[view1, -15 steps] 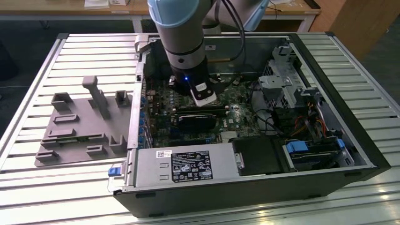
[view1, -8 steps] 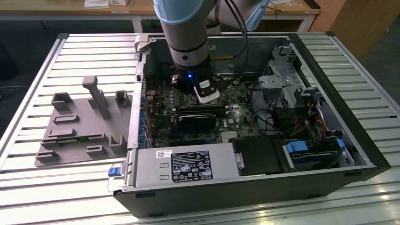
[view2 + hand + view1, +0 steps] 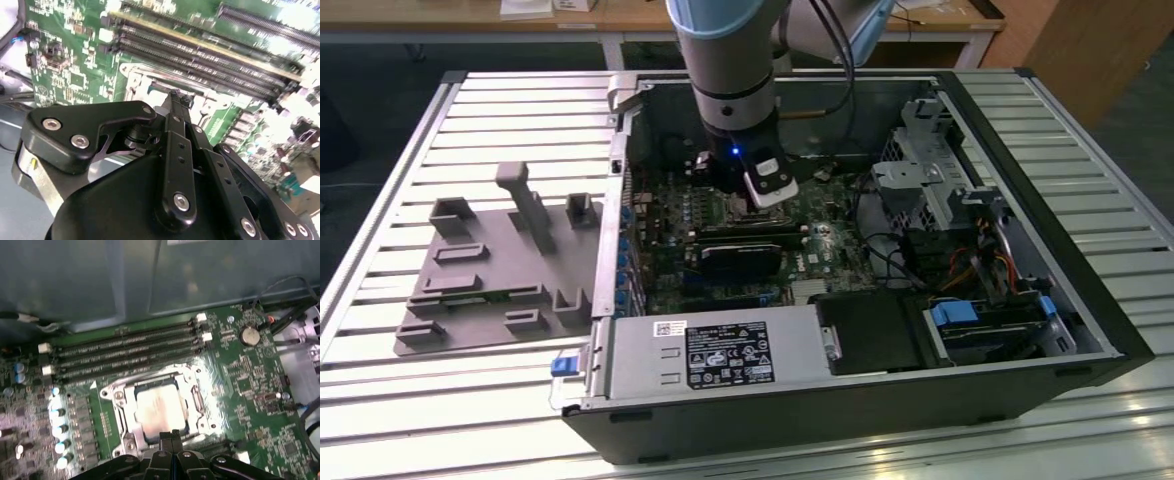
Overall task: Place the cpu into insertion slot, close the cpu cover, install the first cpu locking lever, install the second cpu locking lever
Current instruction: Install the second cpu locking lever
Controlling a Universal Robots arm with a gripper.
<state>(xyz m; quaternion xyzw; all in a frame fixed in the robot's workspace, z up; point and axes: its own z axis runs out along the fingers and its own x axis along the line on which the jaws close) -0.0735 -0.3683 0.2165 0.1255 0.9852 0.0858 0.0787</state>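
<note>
The cpu (image 3: 159,407), a flat silver-beige square, lies in the insertion slot (image 3: 119,396) on the green board. The cpu cover (image 3: 129,412), a silver metal frame, lies flat around the chip, which shows through its window. My gripper (image 3: 171,436) hangs at the socket's edge, its black fingers shut together with nothing between them. In the second wrist view the gripper (image 3: 176,96) tip sits just over the metal rim of the insertion slot (image 3: 145,82). In the exterior view the gripper (image 3: 761,198) reaches down into the open computer case. I cannot tell how the locking levers stand.
Long black memory slots (image 3: 125,352) run beside the socket, toward the case wall. A black card (image 3: 740,258) lies just past the gripper, a power supply (image 3: 707,355) and drive bays (image 3: 921,170) crowd the case. A grey fixture (image 3: 494,260) lies on the slatted table.
</note>
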